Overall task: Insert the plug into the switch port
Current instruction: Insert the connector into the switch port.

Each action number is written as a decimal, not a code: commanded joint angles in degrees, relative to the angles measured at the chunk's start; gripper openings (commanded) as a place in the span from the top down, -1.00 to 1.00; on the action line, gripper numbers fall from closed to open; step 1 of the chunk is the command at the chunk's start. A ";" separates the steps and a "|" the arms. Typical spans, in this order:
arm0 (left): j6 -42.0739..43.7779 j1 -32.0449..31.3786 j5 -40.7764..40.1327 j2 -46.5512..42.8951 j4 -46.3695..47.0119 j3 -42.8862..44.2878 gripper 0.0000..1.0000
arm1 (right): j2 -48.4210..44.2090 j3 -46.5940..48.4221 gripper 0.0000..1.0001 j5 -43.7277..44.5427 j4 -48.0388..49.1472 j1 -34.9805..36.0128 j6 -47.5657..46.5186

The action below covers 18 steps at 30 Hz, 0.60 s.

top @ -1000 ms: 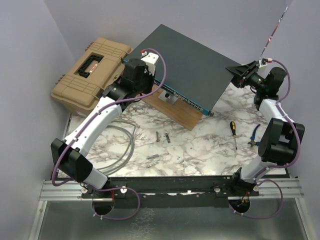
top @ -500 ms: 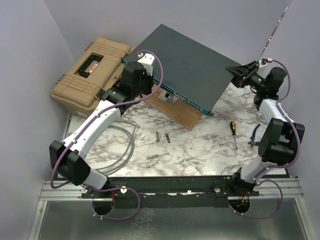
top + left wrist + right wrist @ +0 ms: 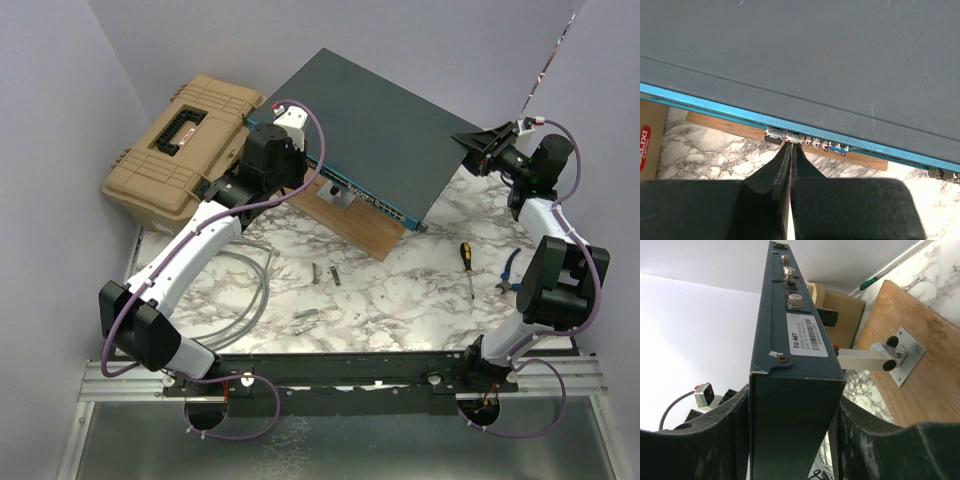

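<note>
The switch is a flat dark grey-teal box propped at a tilt on a wooden board, its blue port face turned toward the arms. In the left wrist view my left gripper is shut, its tips touching a small clear plug that sits in the port row of the blue face. Whether the tips pinch the plug is not visible. My right gripper grips the switch's far right corner, one finger on each flat side; in the top view the right gripper is at that corner.
A tan toolbox stands left of the switch. The wooden board carries a metal bracket. A grey cable loop, small metal parts, a screwdriver and pliers lie on the marble. A blue plug occupies a nearby port.
My left wrist has shifted slightly at the switch's front face. The right arm and the switch have not moved.
</note>
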 commanded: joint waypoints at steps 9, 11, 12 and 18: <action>-5.79 0.04 -1.47 0.28 23.89 -1.96 0.89 | 1.70 1.36 0.38 -1.58 -1.15 -0.07 -4.25; -6.90 0.05 -2.03 -0.10 26.24 -2.85 0.89 | 1.79 1.42 0.38 -1.67 -1.28 -0.05 -4.25; -7.41 0.00 -2.17 -0.17 27.25 -3.23 0.88 | 1.89 1.51 0.38 -1.68 -1.38 -0.03 -4.32; -8.77 -0.02 -0.62 0.92 29.52 -2.99 0.81 | 1.97 2.04 0.38 -1.79 -2.71 -0.10 -5.16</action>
